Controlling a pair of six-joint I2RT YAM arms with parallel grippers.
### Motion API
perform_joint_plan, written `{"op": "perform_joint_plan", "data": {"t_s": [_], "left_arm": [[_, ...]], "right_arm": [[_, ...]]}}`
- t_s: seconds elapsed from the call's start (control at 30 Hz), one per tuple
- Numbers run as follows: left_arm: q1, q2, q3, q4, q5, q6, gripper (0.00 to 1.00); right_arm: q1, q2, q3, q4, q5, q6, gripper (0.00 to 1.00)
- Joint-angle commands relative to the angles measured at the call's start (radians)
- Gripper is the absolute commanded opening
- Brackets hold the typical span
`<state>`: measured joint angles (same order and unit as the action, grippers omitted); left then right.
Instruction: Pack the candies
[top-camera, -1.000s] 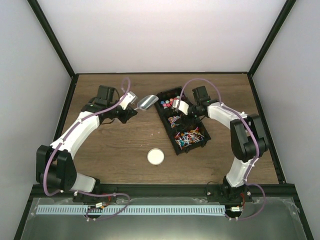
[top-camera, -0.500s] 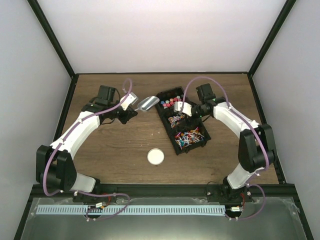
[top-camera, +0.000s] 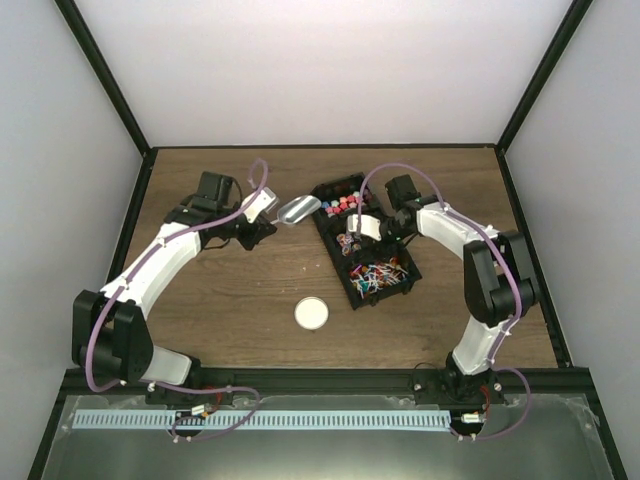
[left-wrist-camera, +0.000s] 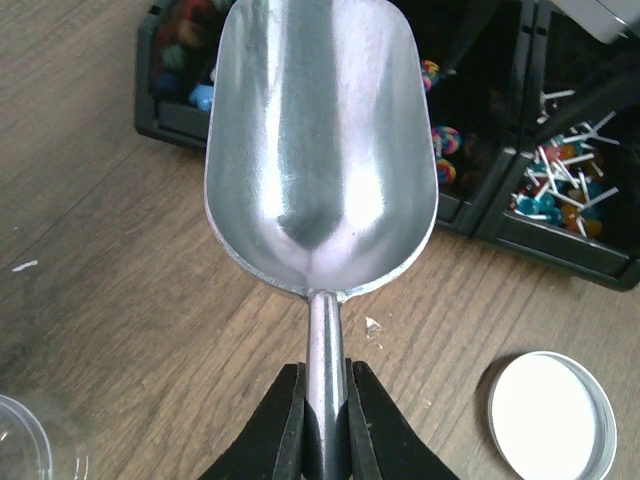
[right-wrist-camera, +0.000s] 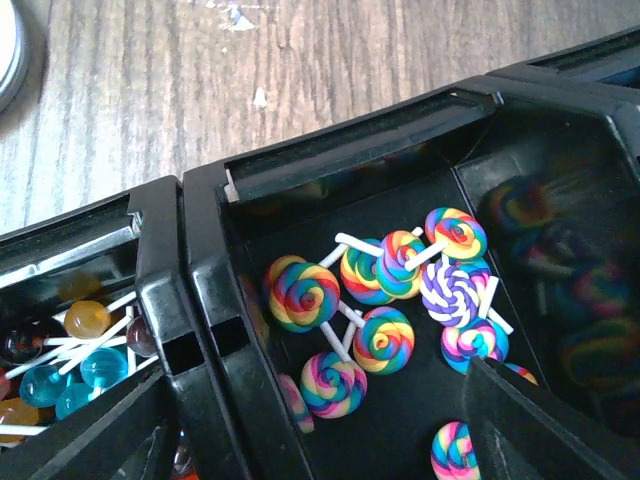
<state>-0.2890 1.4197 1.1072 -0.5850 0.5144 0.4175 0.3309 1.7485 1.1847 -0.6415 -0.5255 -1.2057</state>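
over tray (right-wrist-camera: 196, 300) middle, right pincer (right-wrist-camera: 320, 425) apart above candies (right-wrist-camera: 383, 338); left pincer (left-wrist-camera: 325, 405) clamped on scoop (left-wrist-camera: 320, 150) handle.

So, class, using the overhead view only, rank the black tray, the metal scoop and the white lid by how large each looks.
1. black tray, clearly the largest.
2 and 3. metal scoop and white lid look about alike: the scoop is longer and the lid is rounder, so I won't rank them.

Shiny metal scoop (left-wrist-camera: 320, 150) pointed toward the black divided tray (right-wrist-camera: 195, 290); white lid (top-camera: 311, 313) lay nearby on the wood table (top-camera: 230, 300).
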Motion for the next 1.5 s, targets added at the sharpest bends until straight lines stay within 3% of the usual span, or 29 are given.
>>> {"op": "perform_joint_plan", "data": {"t_s": [0.0, 0.17, 0.33, 0.57, 0.8, 1.07, 1.37, 1.47], "left_arm": [[-0.022, -0.032, 0.029, -0.045, 0.010, 0.073, 0.04], [-0.063, -0.026, 0.066, -0.128, -0.036, 0.140, 0.04], [-0.152, 0.047, 0.170, -0.263, -0.165, 0.229, 0.04], [-0.167, 0.156, 0.310, -0.345, -0.303, 0.266, 0.04], [-0.181, 0.202, 0.365, -0.356, -0.334, 0.264, 0.04], [-0.212, 0.254, 0.430, -0.418, -0.389, 0.227, 0.04], [-0.243, 0.263, 0.463, -0.470, -0.353, 0.209, 0.04], [-0.266, 0.299, 0.488, -0.502, -0.385, 0.199, 0.04]], "right_arm": [[0.016, 0.041, 0.086, 0.067, 0.004, 0.061, 0.77], [0.019, 0.013, 0.060, 0.123, 0.001, 0.095, 0.77], [-0.012, -0.073, 0.070, 0.031, -0.078, 0.151, 0.80], [-0.187, -0.043, 0.187, -0.046, -0.203, 0.600, 0.79], [-0.214, 0.009, 0.155, 0.051, -0.114, 0.870, 0.73], [-0.213, 0.136, 0.211, 0.046, -0.071, 0.926, 0.60], [-0.151, 0.160, 0.208, 0.075, -0.085, 0.933, 0.37], [-0.129, 0.167, 0.218, 0.081, -0.091, 0.961, 0.35]]}}
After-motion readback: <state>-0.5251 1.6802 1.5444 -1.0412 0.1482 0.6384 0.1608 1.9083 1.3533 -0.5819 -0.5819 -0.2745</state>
